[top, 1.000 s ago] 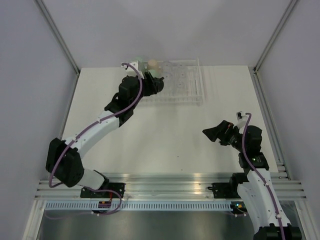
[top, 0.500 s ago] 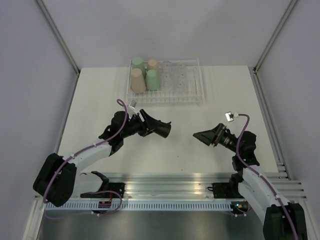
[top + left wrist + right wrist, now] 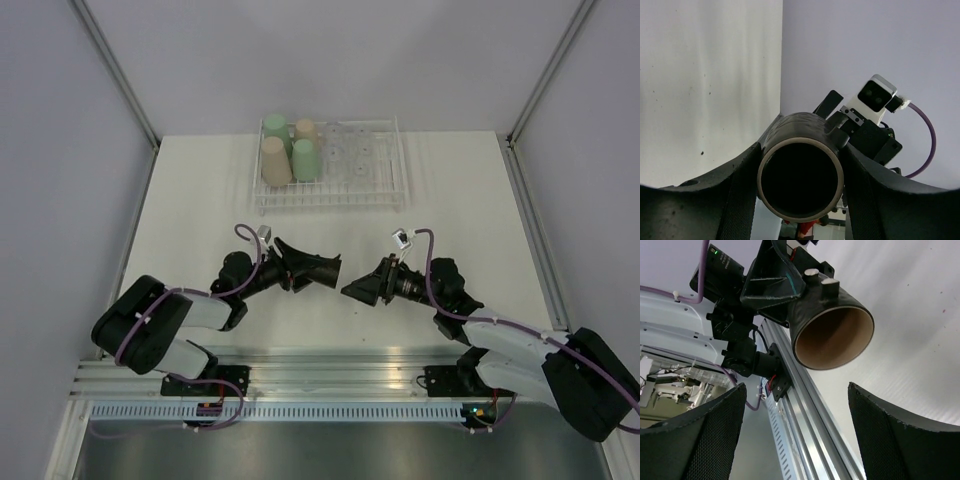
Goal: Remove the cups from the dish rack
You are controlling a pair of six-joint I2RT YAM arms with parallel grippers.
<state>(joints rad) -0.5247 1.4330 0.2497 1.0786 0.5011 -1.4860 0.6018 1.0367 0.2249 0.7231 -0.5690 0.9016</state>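
Note:
A small dark brown cup (image 3: 331,270) hangs on its side over the near middle of the table, with my left gripper (image 3: 318,268) shut on it. In the left wrist view its dark mouth (image 3: 800,181) fills the gap between both fingers. My right gripper (image 3: 353,291) is open just to the right of the cup and points at it. In the right wrist view the cup (image 3: 832,335) floats ahead of the spread fingers (image 3: 892,437), not touching them. The dish rack (image 3: 330,205) stands at the back with green tumblers (image 3: 305,160), beige tumblers (image 3: 275,160) and clear cups (image 3: 365,150).
Both arms reach low across the near half of the table and almost meet at its centre. An aluminium rail (image 3: 330,365) runs along the near edge below the grippers. Grey walls close in both sides.
My left arm has drawn back from the dish rack to the near middle with the dark brown cup. The right arm has swung left toward the cup, its jaws a little narrower.

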